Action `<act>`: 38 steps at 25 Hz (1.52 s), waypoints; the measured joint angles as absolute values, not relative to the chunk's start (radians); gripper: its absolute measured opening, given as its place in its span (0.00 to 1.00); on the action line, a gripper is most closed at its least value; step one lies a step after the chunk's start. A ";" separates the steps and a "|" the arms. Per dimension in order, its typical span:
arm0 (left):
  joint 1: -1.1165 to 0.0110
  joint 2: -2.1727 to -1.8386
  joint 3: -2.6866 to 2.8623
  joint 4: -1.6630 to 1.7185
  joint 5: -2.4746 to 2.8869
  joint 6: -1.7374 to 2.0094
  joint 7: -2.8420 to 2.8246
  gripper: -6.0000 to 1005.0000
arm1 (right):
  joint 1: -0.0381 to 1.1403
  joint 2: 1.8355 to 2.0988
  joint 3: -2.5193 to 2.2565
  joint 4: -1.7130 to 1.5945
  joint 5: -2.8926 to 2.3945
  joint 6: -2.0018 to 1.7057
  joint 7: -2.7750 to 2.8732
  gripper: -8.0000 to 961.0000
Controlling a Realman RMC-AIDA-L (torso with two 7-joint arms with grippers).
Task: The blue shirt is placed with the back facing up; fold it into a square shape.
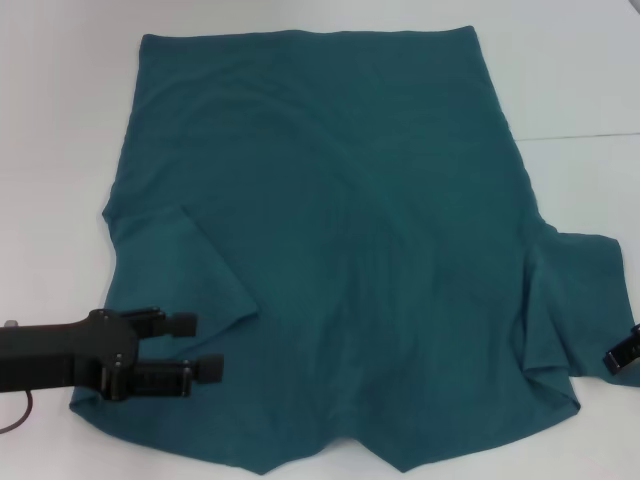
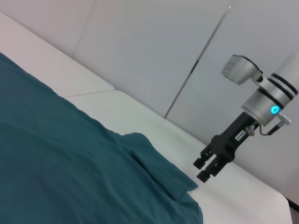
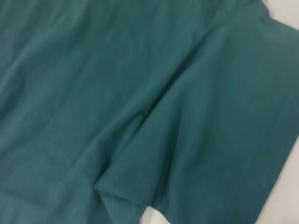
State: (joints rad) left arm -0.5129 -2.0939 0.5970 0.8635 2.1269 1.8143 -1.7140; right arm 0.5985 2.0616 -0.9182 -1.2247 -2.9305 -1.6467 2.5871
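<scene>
Folding goes on with the right sleeve: the spread right pincer should pinch both layers of the shirt (image 1: 340, 230). The right pincer is open.

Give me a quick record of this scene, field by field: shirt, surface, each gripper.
shirt: blue shirt, spread flat, plain side up, left sleeve folded inward
surface: white table
left gripper: open, over the shirt's near left corner
right gripper: open, beside the right sleeve, at the head view's edge
fold: body not yet folded
</scene>
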 joint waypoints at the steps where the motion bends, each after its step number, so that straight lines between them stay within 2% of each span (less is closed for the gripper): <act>1: -0.512 -2.094 0.599 0.864 2.130 1.812 -1.714 0.91 | 0.596 2.062 -0.922 -1.225 -2.931 -1.646 2.590 0.77; 10: -0.512 -2.095 0.613 0.864 2.152 1.801 -1.709 0.90 | 0.589 2.051 -0.942 -1.182 -2.932 -1.627 2.595 0.73; 15: -0.512 -2.095 0.617 0.864 2.152 1.800 -1.705 0.90 | 0.589 2.047 -0.942 -1.171 -2.932 -1.611 2.600 0.56; 38: -0.517 -2.097 0.618 0.851 2.166 1.772 -1.703 0.90 | 0.593 2.046 -1.009 -1.107 -2.931 -1.534 2.645 0.57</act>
